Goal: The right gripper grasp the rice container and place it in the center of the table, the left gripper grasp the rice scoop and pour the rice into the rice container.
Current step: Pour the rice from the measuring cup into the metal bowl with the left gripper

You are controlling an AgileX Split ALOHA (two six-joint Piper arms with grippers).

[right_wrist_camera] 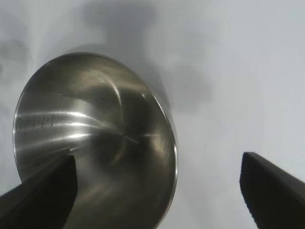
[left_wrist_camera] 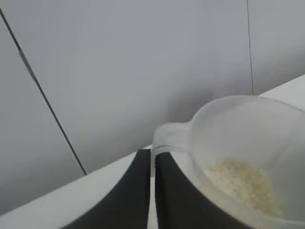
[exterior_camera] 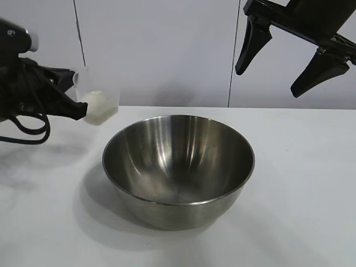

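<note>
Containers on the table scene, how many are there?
2: the steel bowl on the table's middle, empty, and the rice scoop held aloft at left by the left gripper.

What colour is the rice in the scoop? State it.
White, heaped in the translucent rice scoop; the rice shows best in the left wrist view.

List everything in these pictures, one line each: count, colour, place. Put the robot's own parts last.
bowl: one, shiny steel, standing in the middle of the table, nothing in it.
cup: one, clear plastic, held by its tab handle above the table, left of the bowl, about upright.
rice: one small heap, white, in the bottom of the cup.
table: one, white, under everything.
wall: one, pale grey panels with dark seams, behind the table.
left tool: one, black, shut on the cup's handle, at the exterior view's left.
right tool: one, black, open and holding nothing, hanging above the table to the bowl's right.
</note>
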